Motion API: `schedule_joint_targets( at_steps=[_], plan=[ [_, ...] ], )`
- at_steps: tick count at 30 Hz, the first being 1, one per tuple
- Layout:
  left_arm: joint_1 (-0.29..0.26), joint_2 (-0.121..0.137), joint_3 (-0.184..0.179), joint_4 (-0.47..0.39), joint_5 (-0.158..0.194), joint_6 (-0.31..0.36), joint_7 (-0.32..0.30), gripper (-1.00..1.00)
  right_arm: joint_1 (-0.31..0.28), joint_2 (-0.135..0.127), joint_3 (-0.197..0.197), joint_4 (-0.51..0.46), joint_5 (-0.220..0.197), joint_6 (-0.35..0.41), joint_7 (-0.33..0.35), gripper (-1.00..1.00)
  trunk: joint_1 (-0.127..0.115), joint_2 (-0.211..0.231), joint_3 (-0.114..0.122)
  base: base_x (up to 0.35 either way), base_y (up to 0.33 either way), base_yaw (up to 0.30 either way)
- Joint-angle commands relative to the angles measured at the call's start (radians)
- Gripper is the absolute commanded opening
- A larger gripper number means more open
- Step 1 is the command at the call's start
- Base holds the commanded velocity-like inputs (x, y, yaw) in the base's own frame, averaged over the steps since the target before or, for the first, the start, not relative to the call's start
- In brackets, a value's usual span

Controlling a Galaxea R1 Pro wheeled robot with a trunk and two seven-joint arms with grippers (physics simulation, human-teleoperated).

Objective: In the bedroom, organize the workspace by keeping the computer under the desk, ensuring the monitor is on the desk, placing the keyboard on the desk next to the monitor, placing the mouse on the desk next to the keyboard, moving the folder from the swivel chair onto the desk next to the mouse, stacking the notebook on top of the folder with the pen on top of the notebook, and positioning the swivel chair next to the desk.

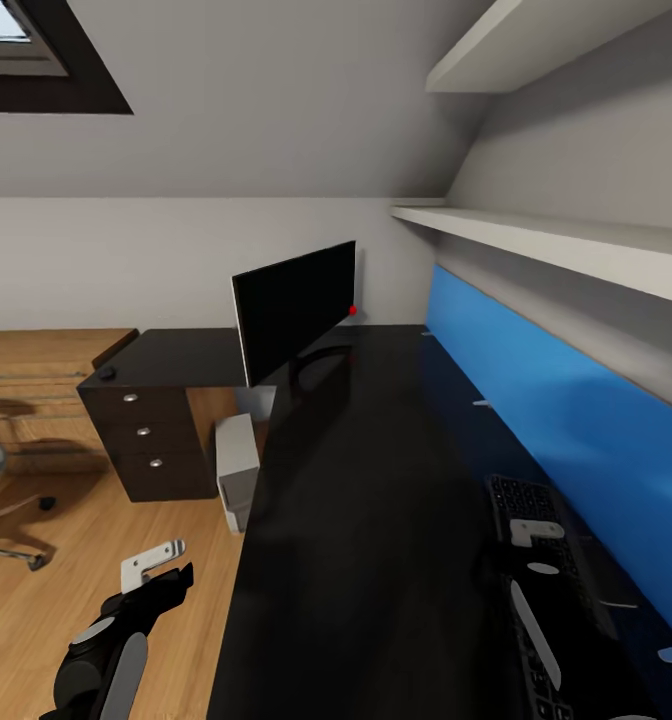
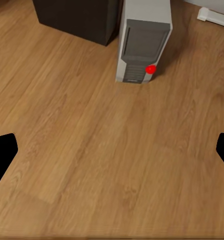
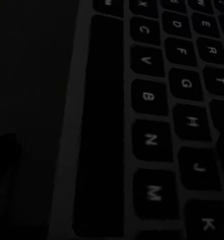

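Keyboard under right gripper on desk

Swivel chair cut by head view's left edge; seat and base partly visible. Keyboard partly hidden under right arm, near end cropped. Right pincer's opening undeterminable. Computer part-hidden behind tabletop.

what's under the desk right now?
Under the desk, the computer stands on the oak floor beside the drawer unit. The desktop covers whatever is farther under.
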Motion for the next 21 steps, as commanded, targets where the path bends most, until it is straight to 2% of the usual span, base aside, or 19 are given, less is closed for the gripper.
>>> schedule_joint_targets(
  at_steps=[1, 12, 21],
  plan=[
    [-0.001, -0.001, 0.001, -0.001, 0.011, 0.003, 0.008, 1.00, 0.000, 0.000, 0.001, 0.006, -0.014, 0.004, -0.004, 1.00, 0.000, -0.001, -0.001, -0.234, 0.000, 0.000],
    [-0.001, -0.001, 0.001, -0.001, 0.011, 0.003, 0.007, 1.00, 0.000, 0.000, 0.001, 0.006, -0.014, 0.004, -0.004, 1.00, 0.000, -0.001, -0.001, -0.045, 0.000, 0.000],
    [-0.001, -0.002, 0.001, -0.001, 0.011, 0.003, 0.007, 1.00, 0.000, 0.000, 0.001, 0.006, -0.014, 0.003, -0.003, 1.00, 0.000, -0.001, -0.001, -0.209, 0.000, 0.000]
  ],
)
